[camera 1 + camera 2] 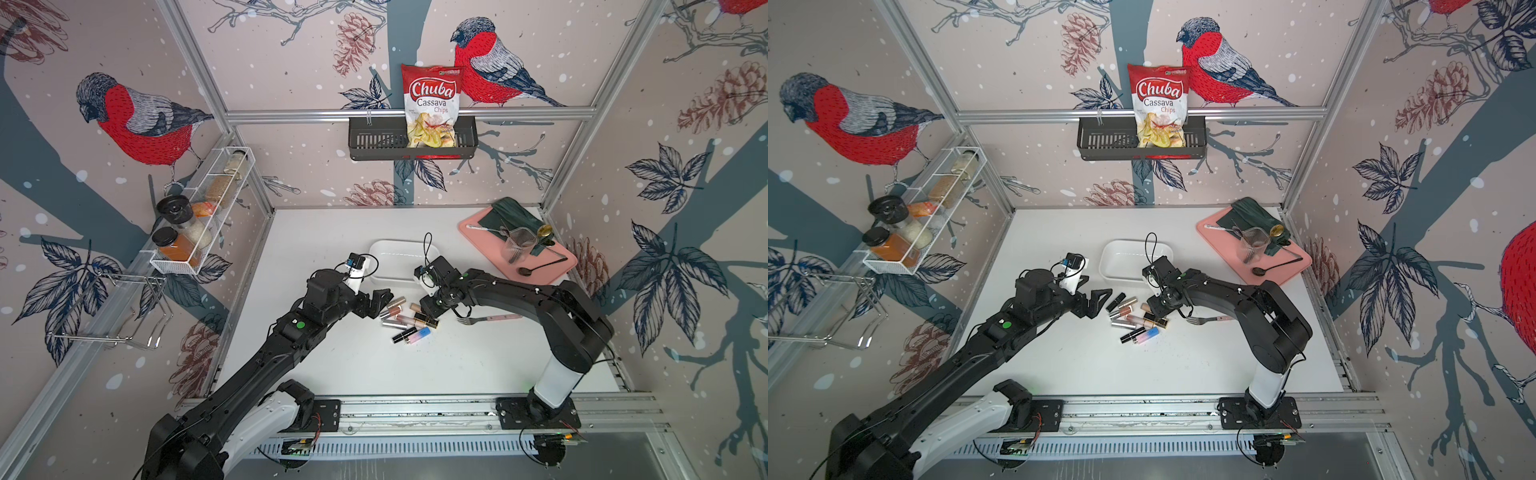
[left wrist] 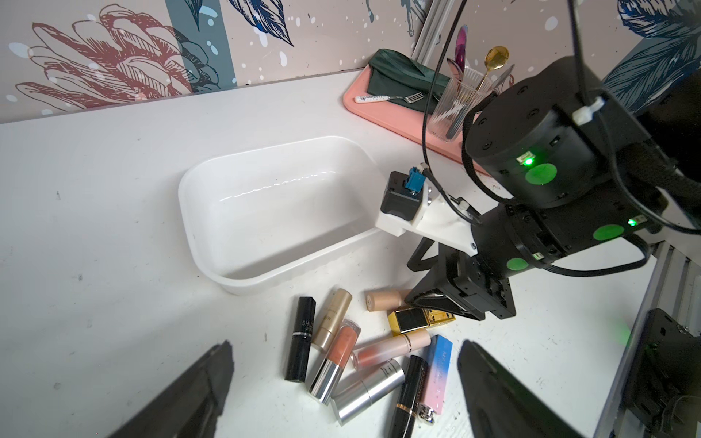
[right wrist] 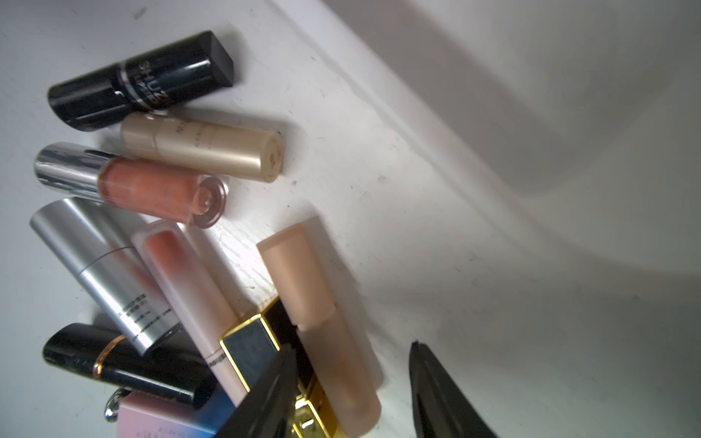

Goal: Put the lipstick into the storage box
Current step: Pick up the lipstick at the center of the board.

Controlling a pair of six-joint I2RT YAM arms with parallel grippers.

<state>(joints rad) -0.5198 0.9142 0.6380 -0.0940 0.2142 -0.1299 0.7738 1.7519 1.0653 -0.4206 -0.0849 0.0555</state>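
Note:
Several lipstick tubes [image 1: 409, 318] lie in a loose heap on the white table, just in front of the storage box [image 1: 384, 253], a plain white low tub with nothing in it [image 2: 273, 212]. My right gripper [image 3: 352, 348] is down at the heap's right end. It is open, its jaws either side of a beige lipstick [image 3: 322, 326]; one finger [image 3: 265, 398] is close against it and against a gold-edged tube, the other stands apart. Left of the heap hangs my left gripper [image 2: 345, 343], wide open and holding nothing.
A pink tray [image 1: 540, 266] with a glass cup, cutlery and a green cloth sits at the back right. A fork [image 1: 486, 319] lies on the table under the right arm. A black wall basket [image 1: 365, 141] holds a chip bag; a spice rack [image 1: 199, 216] hangs left.

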